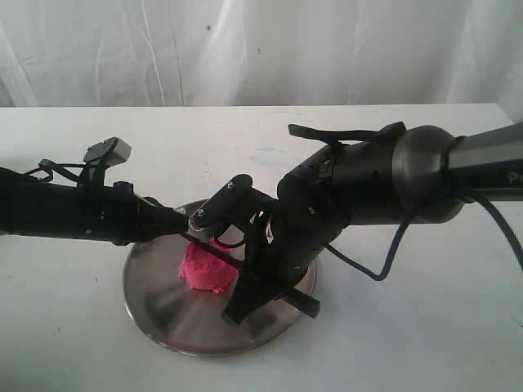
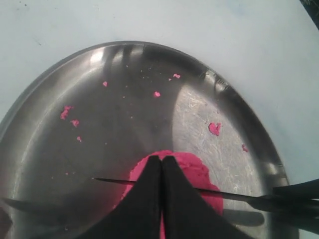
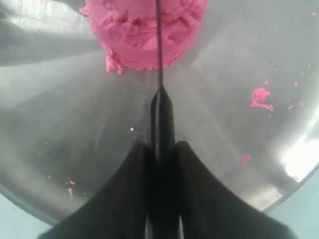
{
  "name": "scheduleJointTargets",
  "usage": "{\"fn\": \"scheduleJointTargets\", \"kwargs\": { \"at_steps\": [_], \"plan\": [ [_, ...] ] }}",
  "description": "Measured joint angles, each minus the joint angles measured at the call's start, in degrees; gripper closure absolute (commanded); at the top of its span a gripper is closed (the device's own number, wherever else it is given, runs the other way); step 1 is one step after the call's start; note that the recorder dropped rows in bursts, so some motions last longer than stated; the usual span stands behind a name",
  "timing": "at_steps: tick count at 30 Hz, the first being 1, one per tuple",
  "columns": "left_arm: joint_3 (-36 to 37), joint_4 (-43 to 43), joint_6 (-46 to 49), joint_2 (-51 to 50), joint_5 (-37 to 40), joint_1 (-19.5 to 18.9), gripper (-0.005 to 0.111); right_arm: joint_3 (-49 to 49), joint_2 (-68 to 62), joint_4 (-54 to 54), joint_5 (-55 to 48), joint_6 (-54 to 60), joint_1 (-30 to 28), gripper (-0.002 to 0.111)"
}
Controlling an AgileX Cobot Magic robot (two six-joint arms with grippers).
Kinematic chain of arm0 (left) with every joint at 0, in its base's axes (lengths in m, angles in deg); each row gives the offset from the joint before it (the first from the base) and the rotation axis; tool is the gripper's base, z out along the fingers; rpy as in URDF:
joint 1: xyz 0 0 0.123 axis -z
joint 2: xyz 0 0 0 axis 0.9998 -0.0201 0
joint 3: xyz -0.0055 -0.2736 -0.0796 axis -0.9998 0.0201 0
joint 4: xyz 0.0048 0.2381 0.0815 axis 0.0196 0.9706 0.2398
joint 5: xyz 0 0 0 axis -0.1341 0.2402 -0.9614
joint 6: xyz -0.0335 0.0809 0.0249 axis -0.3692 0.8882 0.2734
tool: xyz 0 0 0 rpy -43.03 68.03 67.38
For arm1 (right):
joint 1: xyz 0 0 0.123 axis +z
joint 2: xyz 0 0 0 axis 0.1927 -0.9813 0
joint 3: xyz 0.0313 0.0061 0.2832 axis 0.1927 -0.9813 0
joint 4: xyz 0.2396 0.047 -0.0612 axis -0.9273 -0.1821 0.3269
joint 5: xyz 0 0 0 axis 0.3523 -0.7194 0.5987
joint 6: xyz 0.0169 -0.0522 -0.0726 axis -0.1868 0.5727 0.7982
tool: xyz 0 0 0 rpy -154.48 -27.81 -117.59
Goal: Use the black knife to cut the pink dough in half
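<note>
The pink dough point(image 1: 207, 269) point(image 2: 202, 174) point(image 3: 134, 35) is one rough mound on a round steel plate point(image 1: 159, 310) point(image 2: 124, 99) point(image 3: 75, 124). My right gripper point(image 1: 248, 287) point(image 3: 162, 147) is shut on the handle of the black knife point(image 1: 214, 250) point(image 2: 279, 200) point(image 3: 161, 117). The thin blade lies across the top of the mound; how deep it sits I cannot tell. My left gripper point(image 1: 186, 224) point(image 2: 161, 158) is shut with nothing in it, its tips right over the dough just above the blade.
Small pink crumbs point(image 2: 214, 128) point(image 3: 261, 97) are scattered over the plate. The plate stands on a white table point(image 1: 425, 327) with a white curtain point(image 1: 261, 49) behind. Both black arms crowd over the plate from either side.
</note>
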Motion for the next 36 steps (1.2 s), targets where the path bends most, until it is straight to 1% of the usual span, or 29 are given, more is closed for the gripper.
{"fn": "scheduleJointTargets", "kwargs": {
  "at_steps": [8,11,15,18,26,36],
  "plan": [
    [-3.2,0.0,1.3,-4.2,1.0,0.0,0.107,0.0,0.0,0.0,-0.1,-0.4,0.0,0.106],
    [-3.2,0.0,1.3,-4.2,1.0,0.0,0.107,0.0,0.0,0.0,-0.1,-0.5,0.0,0.106],
    [-3.3,0.0,1.3,-0.4,-1.2,0.0,0.107,0.0,0.0,0.2,-0.8,0.0,0.0,0.106],
    [-3.8,0.0,1.4,1.0,-1.4,0.0,0.107,0.0,0.0,0.2,-0.9,0.0,0.0,0.106],
    [-4.2,-0.1,2.9,-4.8,-2.2,1.2,0.107,0.0,0.0,0.2,-1.0,0.0,0.0,0.106],
    [-4.7,-0.1,3.7,-6.6,-1.3,1.2,0.107,0.1,-1.8,0.0,-1.0,0.0,0.0,0.106]
  ]
}}
